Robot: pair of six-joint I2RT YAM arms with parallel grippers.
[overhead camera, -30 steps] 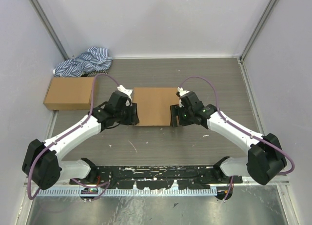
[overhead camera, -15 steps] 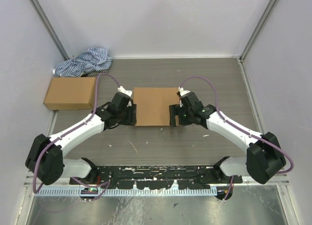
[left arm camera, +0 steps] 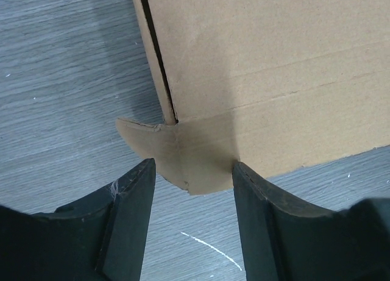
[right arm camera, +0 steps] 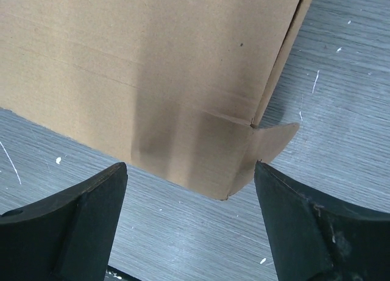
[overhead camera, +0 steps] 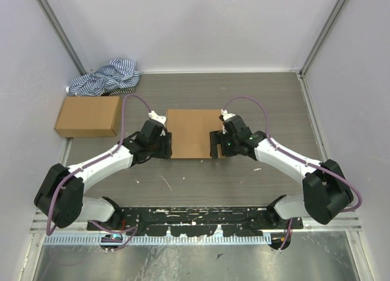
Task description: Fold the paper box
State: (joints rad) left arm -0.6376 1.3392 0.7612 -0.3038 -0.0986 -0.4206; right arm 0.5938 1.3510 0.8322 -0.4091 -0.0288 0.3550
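The paper box lies flat and folded shut in the middle of the table, plain brown cardboard. My left gripper is open at its near left corner. In the left wrist view the corner tab sits between the fingertips of the left gripper, apart from both. My right gripper is wide open at the near right corner. In the right wrist view that corner and its small side tab lie just ahead of the right gripper, between its spread fingers.
A sealed oblong brown carton lies at the left edge. A blue-and-white striped cloth is bunched behind it in the far left corner. Grey walls close in the table on three sides.
Both grippers have edged a little closer to the box's near corners, the left arm shifting most. The box has not moved.
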